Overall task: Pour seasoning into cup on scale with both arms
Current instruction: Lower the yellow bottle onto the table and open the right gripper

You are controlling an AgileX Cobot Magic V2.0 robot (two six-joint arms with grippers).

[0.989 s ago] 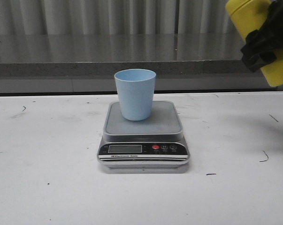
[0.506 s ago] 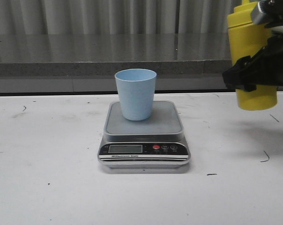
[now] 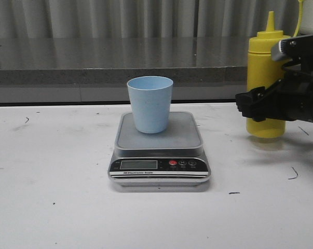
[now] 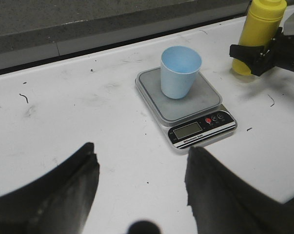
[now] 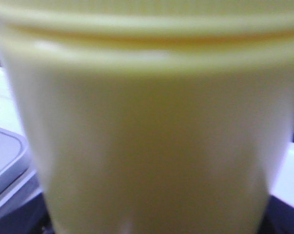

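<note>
Front view: right fingers (image 3: 249,110) clamp upright seasoning (image 3: 265,57).

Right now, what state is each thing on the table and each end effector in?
cup: upright on the scale platform; its inside is not clear.
scale: flat on the table, display reading not legible.
seasoning bottle: upright just above the table, cap off the nozzle.
right end effector: around the bottle's lower body.
left end effector: open, holding nothing.
</note>
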